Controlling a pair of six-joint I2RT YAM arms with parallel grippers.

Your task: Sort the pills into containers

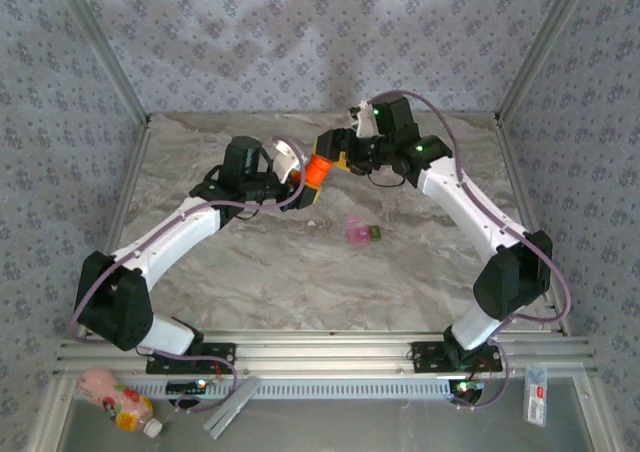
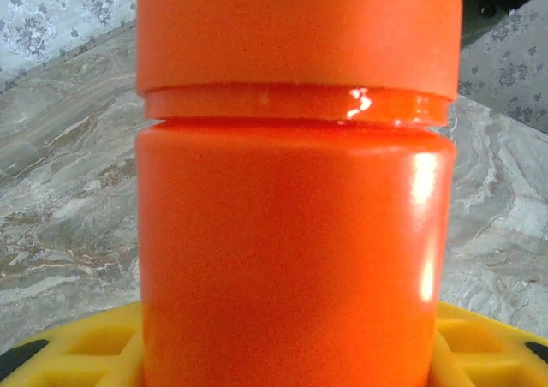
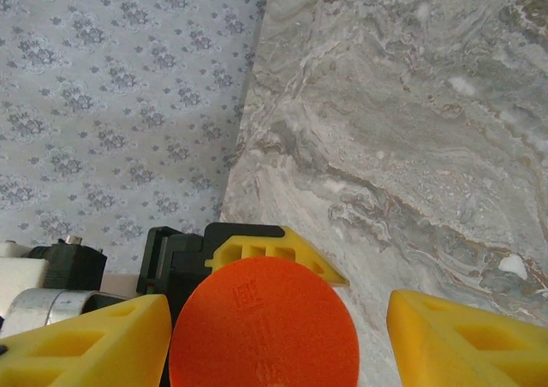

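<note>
**A:** Counts?

**B:** Two arms. One orange bottle (image 1: 318, 170) with one cap (image 3: 264, 323) on it. One pill case (image 1: 362, 233) with two joined compartments: pink compartment (image 1: 354, 234) and green compartment (image 1: 374, 233). On the ledge past the near edge: one pink drink bottle (image 1: 115, 400) lying down, one grey strip (image 1: 232, 404), one white packet (image 1: 537, 394).

**A:** Case location?

**B:** Flat on the marble table (image 1: 300, 282), about mid-table. It's nearer than the orange bottle, slightly to its right, and well apart from both grippers.

**A:** Grippers?

**B:** Left gripper (image 1: 303, 179) is clamped on the orange bottle's body at far centre. Its yellow fingers (image 2: 77, 353) press against both sides low down. Right gripper (image 3: 278, 340) is spread wide and straddles the cap. One finger sits at the cap's rim and there's a clear gap to the other. It's gripping nothing.

**A:** Anything you can't read?

**B:** The bottle is opaque, so I can't see the contents. Its base is cut off in the left wrist view, and the near part of the cap is cut off in the right wrist view. The embossed mark on the cap is illegible. The case is too small from above to tell its contents or whether its lids are up. The print on the packet is unreadable.
</note>
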